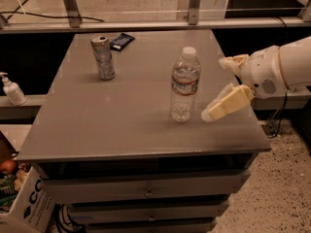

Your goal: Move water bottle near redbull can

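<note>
**Figure: Open gripper beside the upright water bottle on the grey table**

The water bottle (184, 84) stood upright near the middle of the grey table (121, 115), somewhat toward the viewer's right, with its white cap on and its pale label band facing the camera. The redbull can (103, 57) stood upright toward the far-left part of the tabletop, well apart from the bottle. A flat dark blue packet (122, 41) lay just behind the can, close to the table's far edge.

The gripper (215, 88) entered from the viewer's right on a white arm (286, 67) and hung above the table's right-hand portion, just beside the bottle. Its two cream-coloured fingers (228, 103) were spread wide and held nothing. The nearer finger sloped down toward the tabletop, its tip near the bottle's base with a visible gap between them. The farther finger sat higher in the view, at about the level of the bottle's shoulder. The bottle stood outside the jaws, not between them, and no contact could be seen.

Beyond the table, a small white pump bottle (12, 90) rested on a low ledge at the left. Drawer fronts (146, 191) showed beneath the tabletop, and a cardboard box (31, 203) stood on the floor at the lower left.
</note>
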### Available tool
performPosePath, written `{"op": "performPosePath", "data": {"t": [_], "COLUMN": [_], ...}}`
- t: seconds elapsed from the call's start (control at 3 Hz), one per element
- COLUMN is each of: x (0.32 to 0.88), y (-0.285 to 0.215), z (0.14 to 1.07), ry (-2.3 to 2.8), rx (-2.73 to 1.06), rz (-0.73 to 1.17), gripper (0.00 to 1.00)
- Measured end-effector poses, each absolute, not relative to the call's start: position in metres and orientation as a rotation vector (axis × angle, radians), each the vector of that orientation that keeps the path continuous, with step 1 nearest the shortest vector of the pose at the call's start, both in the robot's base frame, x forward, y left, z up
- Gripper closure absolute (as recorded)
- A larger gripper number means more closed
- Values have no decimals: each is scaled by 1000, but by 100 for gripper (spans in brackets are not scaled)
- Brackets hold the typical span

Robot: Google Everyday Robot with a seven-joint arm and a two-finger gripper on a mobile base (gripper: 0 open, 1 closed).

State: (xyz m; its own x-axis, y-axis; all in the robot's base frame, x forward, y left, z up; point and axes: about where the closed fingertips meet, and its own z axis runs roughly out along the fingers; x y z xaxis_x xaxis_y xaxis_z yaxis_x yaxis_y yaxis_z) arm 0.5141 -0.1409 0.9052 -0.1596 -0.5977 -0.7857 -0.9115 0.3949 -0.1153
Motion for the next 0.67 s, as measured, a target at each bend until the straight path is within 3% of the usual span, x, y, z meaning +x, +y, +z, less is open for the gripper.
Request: {"op": "performPosePath", "data": {"t": [0.67], "x": [533], "y": [-100], "z": [906], "ry": [1701], "rx": [-1167], "rz": [737], "gripper": [0]}}
